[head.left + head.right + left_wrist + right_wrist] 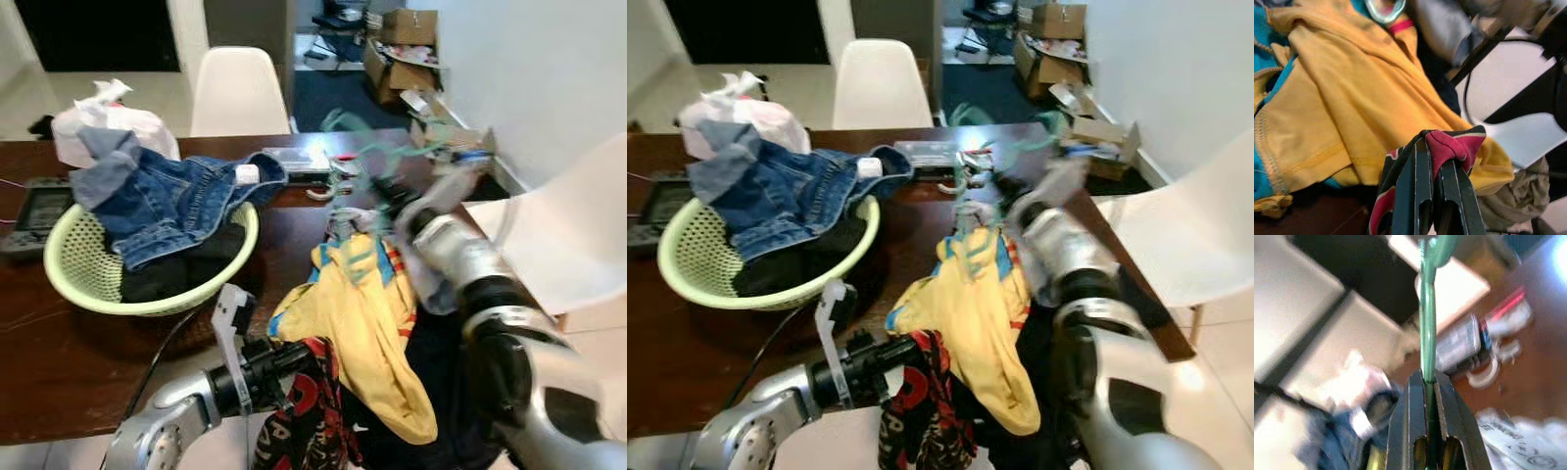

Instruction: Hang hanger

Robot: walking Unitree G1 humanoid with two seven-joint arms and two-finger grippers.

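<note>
While right claw pinches thin green hanger

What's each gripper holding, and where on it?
Right gripper: shut on the green hanger, at its thin neck. Left gripper: pinching a fold of the red-black garment.

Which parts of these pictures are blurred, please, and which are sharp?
Eye views: right arm and green hanger smeared; laundry basket fairly sharp. Right wrist view: background blurred, hanger and fingers clearer. Left wrist view: yellow shirt crisp.
</note>
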